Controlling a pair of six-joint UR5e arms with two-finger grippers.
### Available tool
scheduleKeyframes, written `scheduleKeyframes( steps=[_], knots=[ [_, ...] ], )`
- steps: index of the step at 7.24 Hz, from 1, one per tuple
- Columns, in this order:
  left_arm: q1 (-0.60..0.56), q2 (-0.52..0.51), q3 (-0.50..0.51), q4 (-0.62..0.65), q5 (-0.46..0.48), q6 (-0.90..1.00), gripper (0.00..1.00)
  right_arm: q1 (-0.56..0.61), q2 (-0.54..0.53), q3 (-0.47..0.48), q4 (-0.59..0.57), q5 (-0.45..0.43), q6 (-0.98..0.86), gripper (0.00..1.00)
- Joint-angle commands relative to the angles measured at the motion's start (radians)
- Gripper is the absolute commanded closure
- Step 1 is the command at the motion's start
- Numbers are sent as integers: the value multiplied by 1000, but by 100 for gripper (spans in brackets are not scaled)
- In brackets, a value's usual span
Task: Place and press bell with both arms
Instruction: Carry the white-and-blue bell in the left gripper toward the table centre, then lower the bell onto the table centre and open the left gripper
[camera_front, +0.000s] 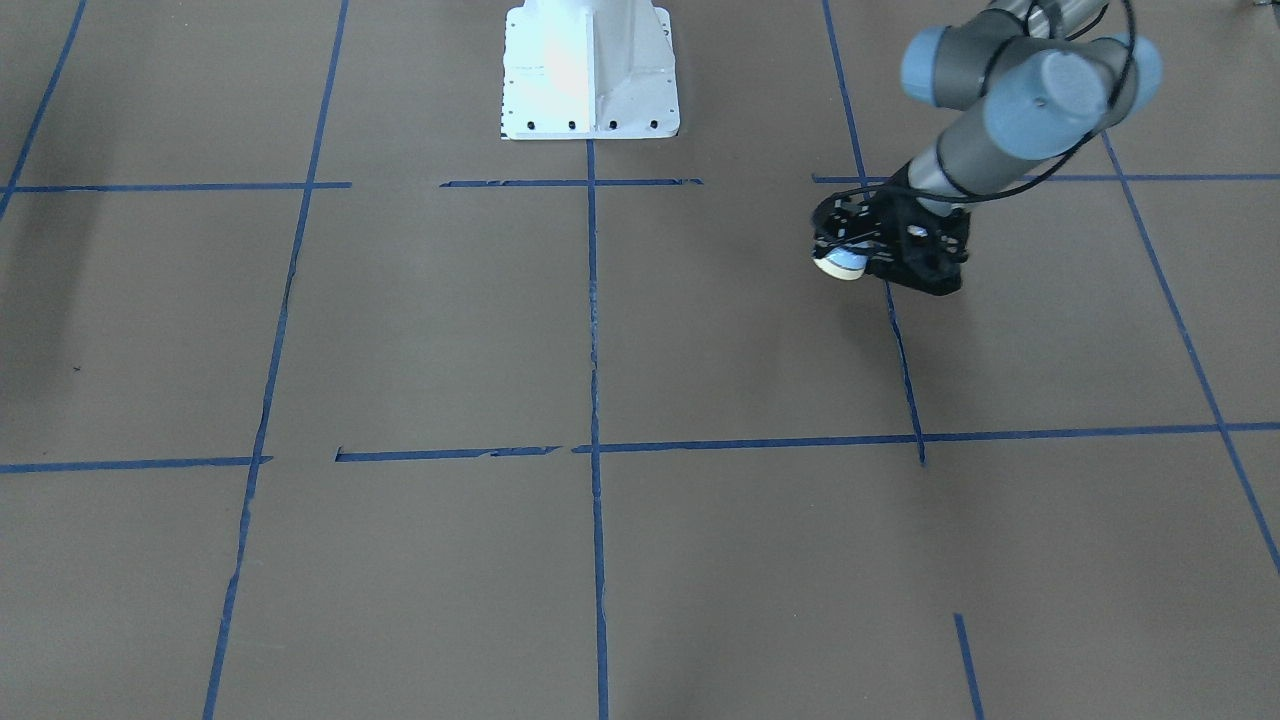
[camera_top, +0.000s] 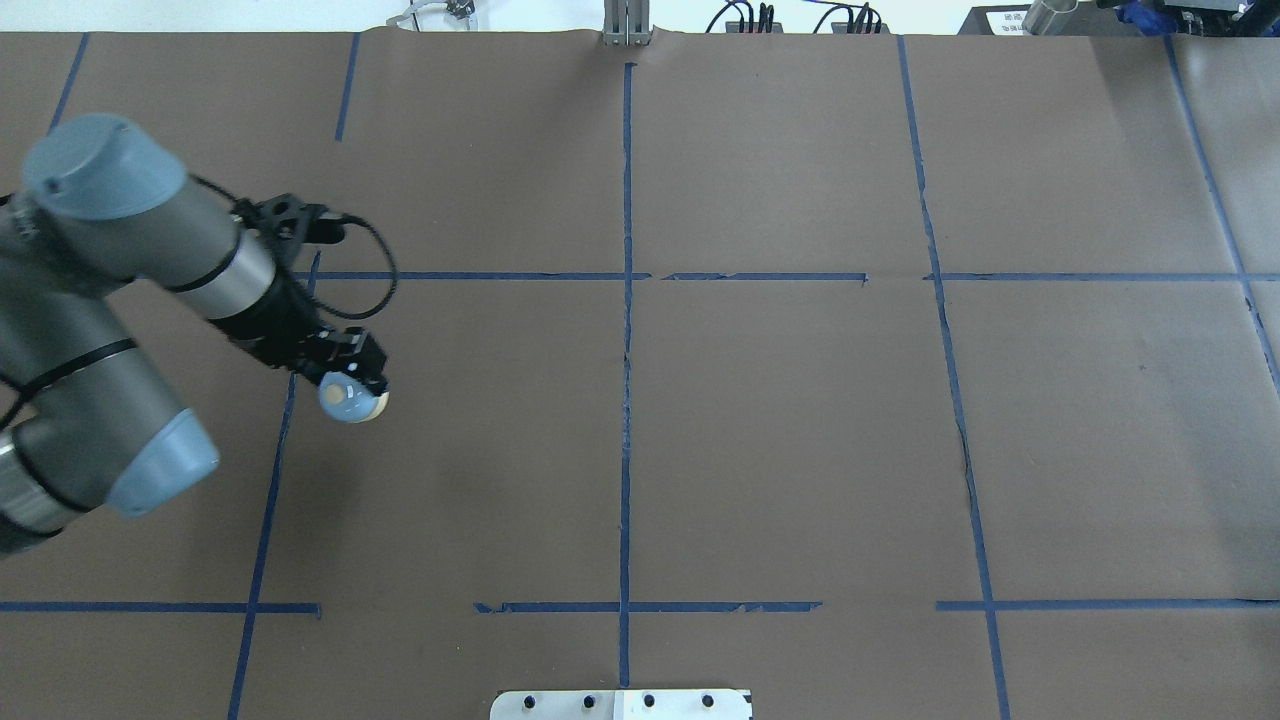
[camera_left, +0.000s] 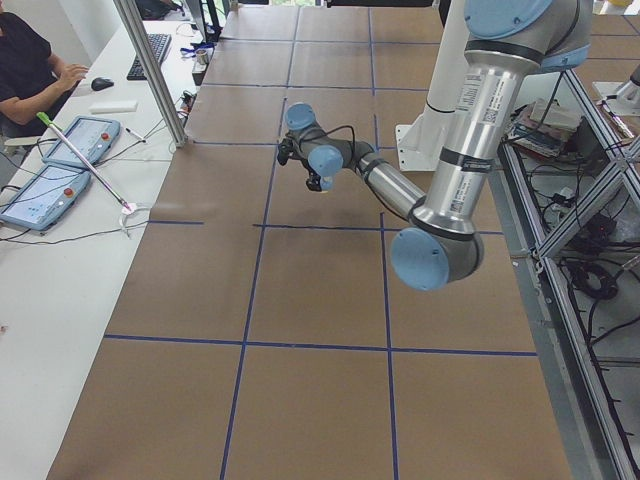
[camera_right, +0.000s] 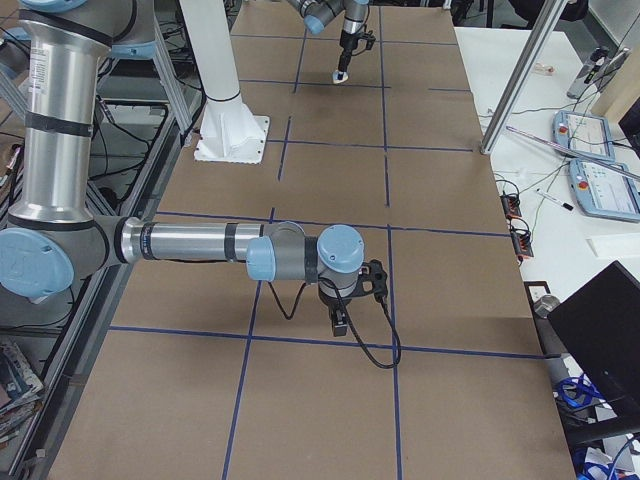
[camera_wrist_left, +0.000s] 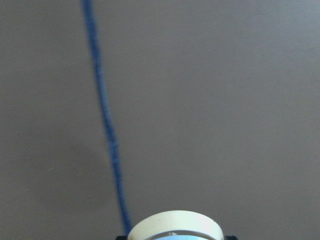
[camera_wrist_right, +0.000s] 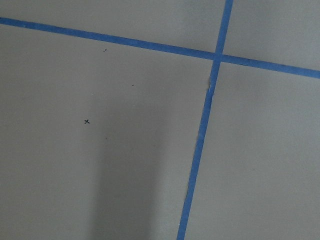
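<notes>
Place: robotics lab.
Machines: left arm and right arm, grey, on a white base.
Table: brown paper, blue tape grid.
Desk, left edge of the left-end view: control tablets, keyboard, seated person.
Right edge, same view: metal frame, cables.
</notes>
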Motion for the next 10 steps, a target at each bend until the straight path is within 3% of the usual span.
scheduleKeyframes(
  steps=[1, 2, 3, 5, 6, 8, 9, 10],
  knots=[
    [45, -293, 235, 111, 46, -89, 91, -5, 0, -8, 0, 0, 0, 0],
    [55, -484, 464, 111, 58, -121, 91, -13, 0, -8, 0, 0, 2, 0],
    [61, -609, 622, 109, 82, -125, 91, -17, 0, -8, 0, 0, 2, 0],
    [97, -655, 699, 103, 96, -150, 84, -21, 0, -8, 0, 1, 3, 0],
    [130, -664, 722, 88, 148, -173, 71, -24, 0, -9, 0, 1, 5, 0],
    [139, -695, 818, -24, 156, -211, 58, -25, 0, -8, 2, 6, 5, 0],
    [138, -716, 839, -29, 156, -211, 57, -25, 0, -8, 0, 7, 6, 0],
    [139, -718, 839, -32, 170, -208, 29, -25, 0, -8, 0, 9, 6, 0]
  ],
)
